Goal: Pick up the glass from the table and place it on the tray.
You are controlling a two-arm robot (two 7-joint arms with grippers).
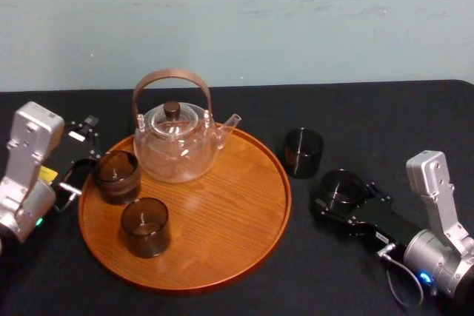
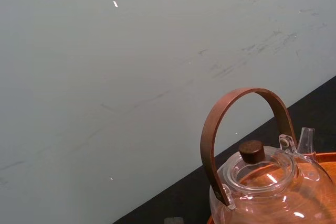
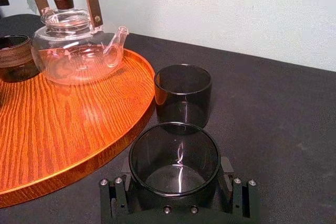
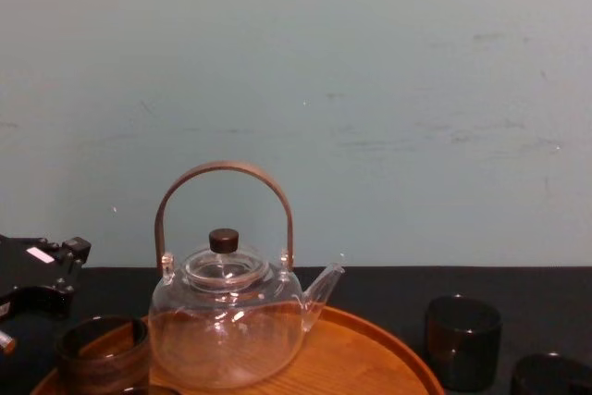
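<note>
As I scan from the left, the left gripper point(image 1: 80, 155) sits at the tray's point(image 1: 244, 234) left rim, jaws shut, holding nothing; a rear cup point(image 1: 116, 175), a front cup point(image 1: 145, 226) and a teapot point(image 1: 176, 142) stand on the tray; right of it, on the table point(image 1: 385, 131), a spare glass point(image 1: 304, 152); nearer me, the glass point(image 3: 174, 150) stands off the tray, between the right gripper's open jaws.

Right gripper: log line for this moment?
right gripper around glass on table | tray holds teapot, two glasses | left gripper at tray's left edge
</note>
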